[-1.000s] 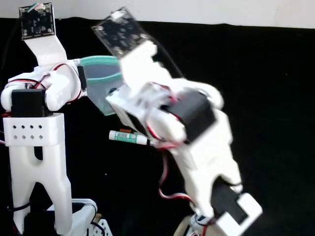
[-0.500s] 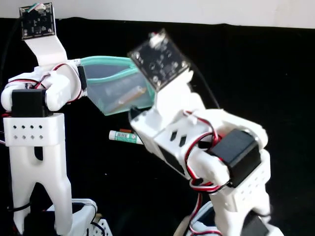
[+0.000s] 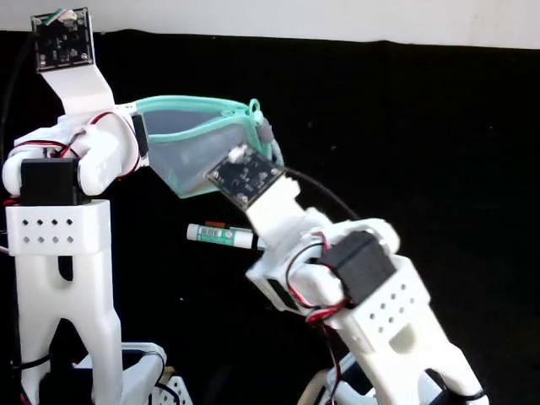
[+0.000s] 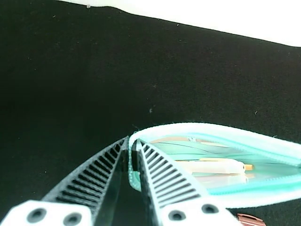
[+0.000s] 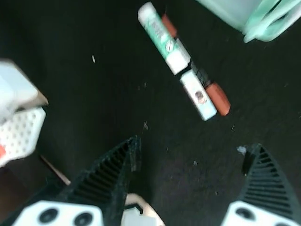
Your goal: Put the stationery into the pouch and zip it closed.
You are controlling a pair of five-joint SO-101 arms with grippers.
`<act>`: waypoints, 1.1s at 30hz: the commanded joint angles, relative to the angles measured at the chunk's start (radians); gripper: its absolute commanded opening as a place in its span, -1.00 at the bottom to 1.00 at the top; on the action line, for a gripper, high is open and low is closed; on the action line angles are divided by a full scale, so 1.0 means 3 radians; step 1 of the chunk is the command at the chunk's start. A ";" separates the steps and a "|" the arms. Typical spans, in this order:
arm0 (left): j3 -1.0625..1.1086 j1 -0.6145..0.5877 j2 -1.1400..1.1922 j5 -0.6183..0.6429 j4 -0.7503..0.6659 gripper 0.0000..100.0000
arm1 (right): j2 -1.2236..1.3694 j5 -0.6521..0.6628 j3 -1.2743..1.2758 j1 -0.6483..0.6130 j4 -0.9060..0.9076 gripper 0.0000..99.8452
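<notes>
Black cloth (image 3: 439, 126) covers the table, with a pale wall (image 3: 337, 17) behind it. The left gripper (image 4: 131, 143) has its ribbed jaws pressed together on one end of the rim of a translucent mint-green zip pouch (image 3: 202, 143). It holds the pouch off the cloth with the mouth gaping, apparently so that the opening stays steady for loading. Several pale, stick-shaped pieces (image 4: 211, 165) already lie inside. Two items remain on the cloth just below the pouch: a white-and-green marker-like stick (image 5: 164, 40) and, touching it lengthwise, a reddish-brown pen (image 5: 217, 96). The right gripper (image 5: 194, 148) hangs above the cloth near this pair, its jaws spread wide and holding nothing, a stance that suits coming down over one of them. The zip is undone, so closing comes only after both are in.
</notes>
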 commanded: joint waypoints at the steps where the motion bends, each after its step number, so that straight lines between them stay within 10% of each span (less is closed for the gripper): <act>1: 0.0100 0.0120 0.0028 -0.0015 0.0026 -0.99 | -0.0079 0.0046 0.0350 -0.0003 -0.0309 -0.31; 10: 0.0115 0.0182 0.0028 -0.0015 0.0026 -0.99 | -0.0079 0.0056 0.1348 -0.0008 -0.1619 -0.31; 18: 0.0125 0.0182 0.0028 -0.0015 0.0031 -0.99 | -0.0054 0.1125 0.1951 -0.0003 -0.2406 -0.31; 33: 0.0125 0.0182 0.0028 -0.0015 0.0031 -0.99 | -0.0038 0.1499 0.2284 0.0008 -0.3035 -0.31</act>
